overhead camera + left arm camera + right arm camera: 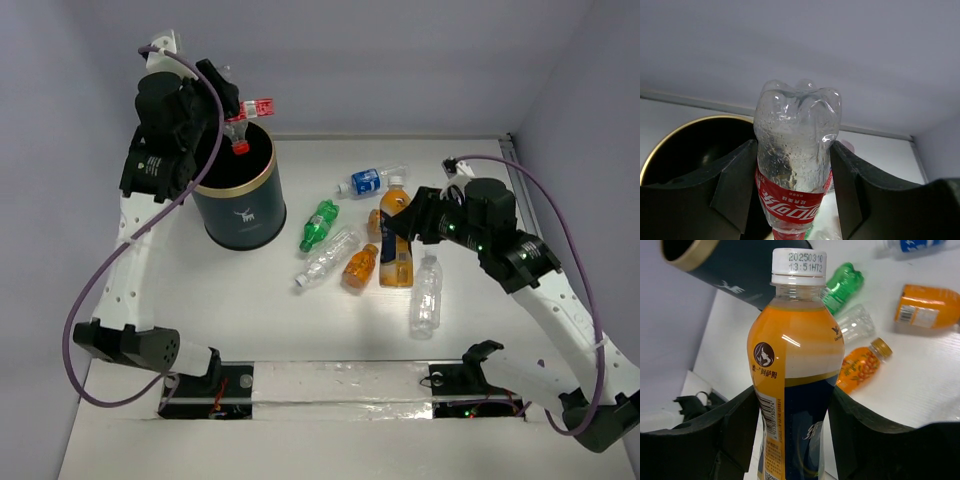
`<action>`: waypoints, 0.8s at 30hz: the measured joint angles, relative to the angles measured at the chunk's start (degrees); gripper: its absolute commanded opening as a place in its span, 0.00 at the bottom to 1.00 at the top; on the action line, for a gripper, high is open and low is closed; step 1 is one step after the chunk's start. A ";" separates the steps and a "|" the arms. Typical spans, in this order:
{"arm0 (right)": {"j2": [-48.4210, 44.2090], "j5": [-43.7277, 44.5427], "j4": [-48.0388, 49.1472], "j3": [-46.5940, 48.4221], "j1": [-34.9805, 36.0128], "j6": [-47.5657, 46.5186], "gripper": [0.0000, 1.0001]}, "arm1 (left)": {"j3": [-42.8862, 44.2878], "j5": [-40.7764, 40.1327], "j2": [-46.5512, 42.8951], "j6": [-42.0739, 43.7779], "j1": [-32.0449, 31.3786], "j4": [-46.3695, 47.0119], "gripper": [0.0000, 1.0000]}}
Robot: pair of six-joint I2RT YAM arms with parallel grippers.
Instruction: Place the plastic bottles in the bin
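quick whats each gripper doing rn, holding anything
left gripper: closed on the red-label clear bottle, upside down over the bin
right gripper: closed on the white-capped orange bottle

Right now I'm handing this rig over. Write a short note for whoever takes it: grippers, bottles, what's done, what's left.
Left gripper: shut on the red-label bottle, cap down over the bin.
Right gripper: shut on the white-capped orange bottle.
Loose on the table: blue-label bottle, green bottle, clear bottles, orange bottles.
Done: no bottle visibly in the bin; its inside is dark.
Left: drop the two held ones in, then the six loose ones.
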 measured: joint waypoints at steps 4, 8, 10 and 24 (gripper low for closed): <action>2.84 -2.86 2.80 4.28 0.02 1.60 0.56 | -7.50 -2.95 0.09 -0.04 3.04 4.87 0.40; 8.39 -4.61 6.36 11.54 0.13 3.06 0.56 | -13.35 -4.17 0.35 -0.50 4.94 7.21 0.63; 12.13 -4.87 7.89 16.59 0.79 3.87 0.56 | -15.47 -4.20 0.42 -0.83 5.60 8.07 0.73; 45.94 -1.07 20.74 54.45 9.70 9.99 0.56 | -27.54 5.20 -17.88 -4.50 5.09 8.52 0.31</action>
